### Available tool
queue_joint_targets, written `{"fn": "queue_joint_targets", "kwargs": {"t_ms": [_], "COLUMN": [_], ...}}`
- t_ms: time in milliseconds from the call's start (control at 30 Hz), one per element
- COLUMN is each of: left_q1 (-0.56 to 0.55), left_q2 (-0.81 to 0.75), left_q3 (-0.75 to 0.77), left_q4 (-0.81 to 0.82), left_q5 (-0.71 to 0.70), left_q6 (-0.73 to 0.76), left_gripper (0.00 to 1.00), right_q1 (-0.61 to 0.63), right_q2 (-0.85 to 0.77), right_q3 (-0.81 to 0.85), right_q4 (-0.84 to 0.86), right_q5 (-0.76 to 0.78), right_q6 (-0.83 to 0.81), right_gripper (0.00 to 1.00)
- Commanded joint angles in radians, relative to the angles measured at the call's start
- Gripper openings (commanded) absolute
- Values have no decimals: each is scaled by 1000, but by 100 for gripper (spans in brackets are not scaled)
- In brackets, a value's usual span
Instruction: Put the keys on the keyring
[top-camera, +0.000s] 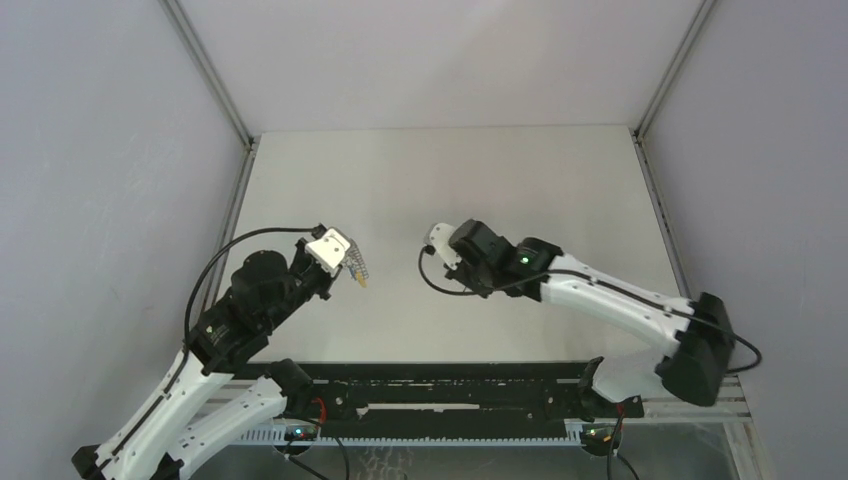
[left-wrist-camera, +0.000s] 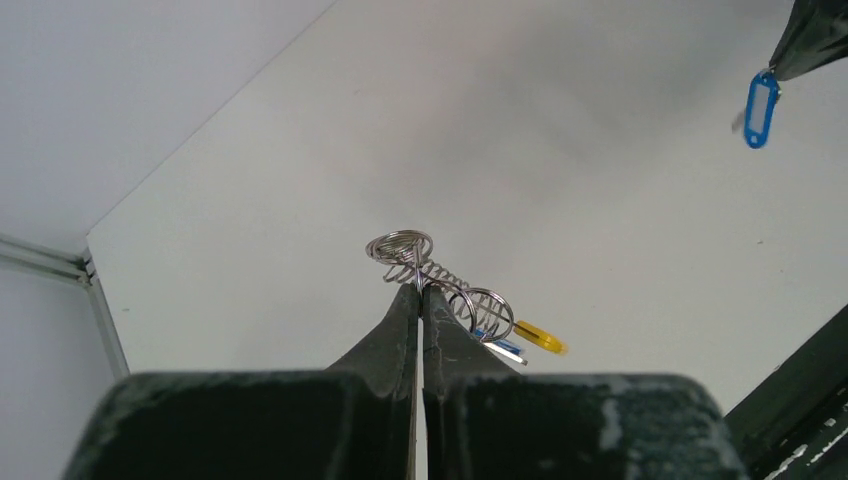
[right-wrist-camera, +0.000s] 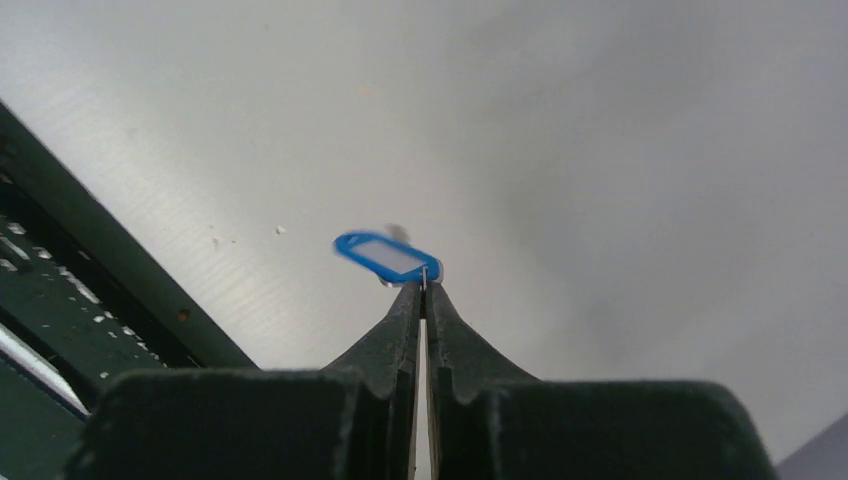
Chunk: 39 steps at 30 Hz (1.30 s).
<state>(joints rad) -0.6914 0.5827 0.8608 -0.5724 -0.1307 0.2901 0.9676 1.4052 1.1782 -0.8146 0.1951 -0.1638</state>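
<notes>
Two black-and-white arms are raised over the pale grey bench (top-camera: 450, 170), tips turned toward each other. The left hand (left-wrist-camera: 420, 290) is clamped tight on the silvery coiled metal keyring (left-wrist-camera: 432, 268), which is held off the bench. A yellow-orange curved section (left-wrist-camera: 541, 338) and a small blue piece (left-wrist-camera: 492, 342) are seen at its far end. The right hand (right-wrist-camera: 424, 288) is pinched together on one end of a tiny key with a blue plastic oval head (right-wrist-camera: 388, 257), held well apart from the keyring. Its blade is too blurred to make out.
</notes>
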Motion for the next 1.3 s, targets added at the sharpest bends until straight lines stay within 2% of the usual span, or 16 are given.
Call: {"fn": "queue_joint_targets", "kwargs": {"t_ms": [0,267,433,633,933,1100,1267], "left_q1": [6,6,-8,-101,-189,-212,-233], "left_q2": [5,66,132,255,334,305,278], "left_q3": [65,93,143,220,287,236,200], "left_q4": [35,35,44,-20,-67,-59,-53], "left_q5": [96,292,387,389,417,410,407], "left_q6": [8,37,43,168,366,394,395], "left_gripper": [0,0,0,0,0,0,0], "right_q1": [-20,-81,-127,-168,-220,-230,-285], "right_q2": [-187,-470,-544,-628,-642,-629,-561], "right_q3": [-99,-313,-391,-473,-485,-483,-482], "right_q4": [264,576,700,808,824,854,961], "right_q5": [-116,-365,-519,-678,-883,-982,-1197], "right_q6": [-84,-146,-148,-164,-235,-306,-272], "right_gripper": [0,0,0,0,0,0,0]}}
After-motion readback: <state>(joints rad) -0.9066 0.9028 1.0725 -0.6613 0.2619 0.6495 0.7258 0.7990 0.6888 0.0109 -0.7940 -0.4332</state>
